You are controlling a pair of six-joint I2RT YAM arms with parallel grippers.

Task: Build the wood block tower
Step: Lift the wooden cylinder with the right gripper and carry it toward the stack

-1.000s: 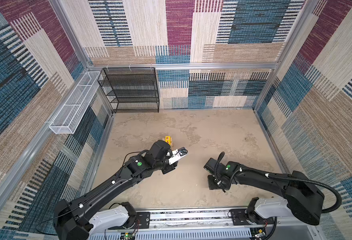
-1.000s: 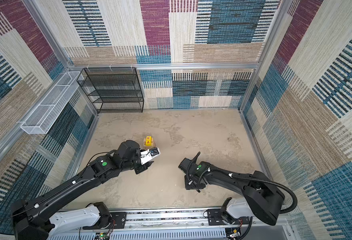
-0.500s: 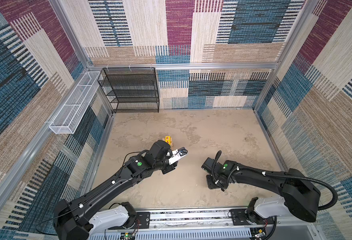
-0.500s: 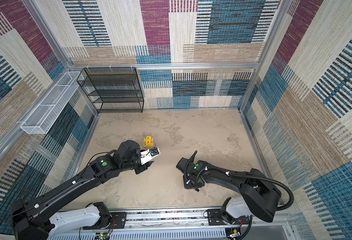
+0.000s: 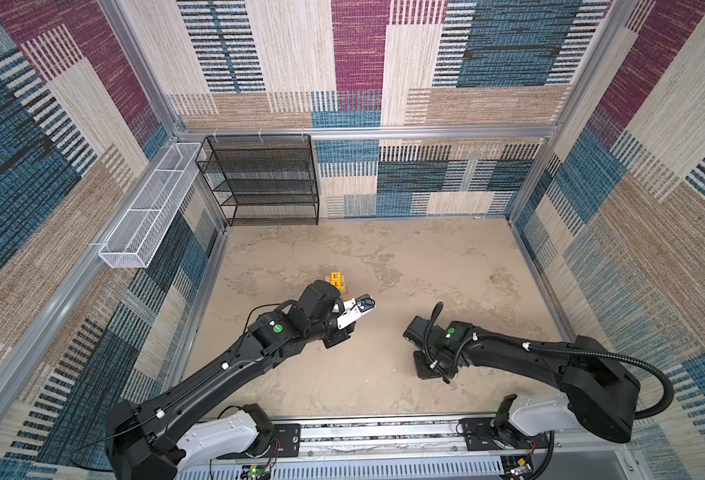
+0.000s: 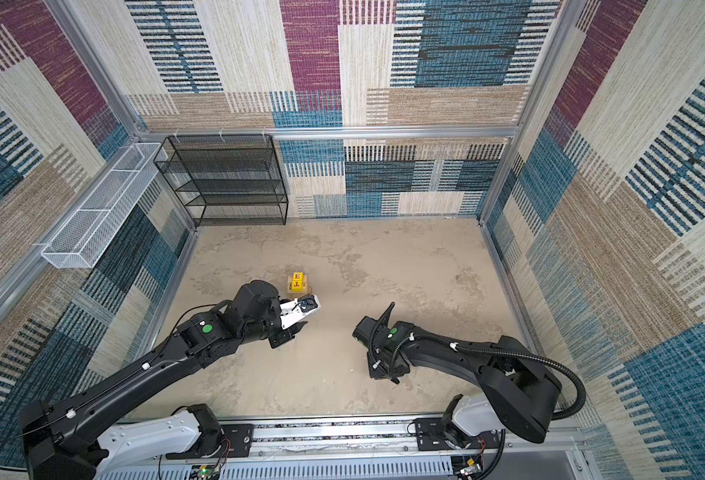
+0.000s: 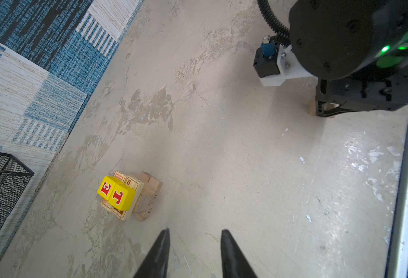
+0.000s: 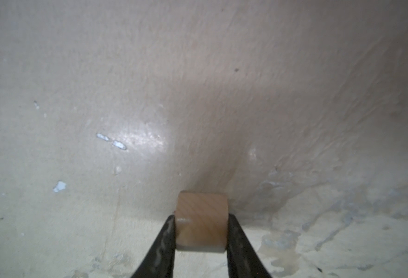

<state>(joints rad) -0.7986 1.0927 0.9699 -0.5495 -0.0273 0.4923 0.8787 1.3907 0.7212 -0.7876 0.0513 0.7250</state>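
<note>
The tower (image 5: pixel 336 282) (image 6: pixel 297 282) is a small stack of tan wood blocks with two yellow, red-lettered blocks uppermost, standing left of the floor's middle. In the left wrist view the tower (image 7: pixel 128 195) sits just ahead of my left gripper (image 7: pixel 195 232), whose jaws stand open and empty. My left gripper (image 5: pixel 336 337) hangs just in front of the stack. My right gripper (image 8: pixel 201 216) is shut on a plain tan wood block (image 8: pixel 201 223) low over the floor. In both top views my right gripper (image 5: pixel 425 365) (image 6: pixel 380 365) covers that block.
A black mesh shelf (image 5: pixel 265 178) stands at the back left wall and a white wire basket (image 5: pixel 147 208) hangs on the left wall. The metal rail (image 5: pixel 363 432) runs along the front edge. Patterned walls close in the beige floor (image 5: pixel 446 270).
The right wrist has shifted slightly. The left arm and the tower have not moved.
</note>
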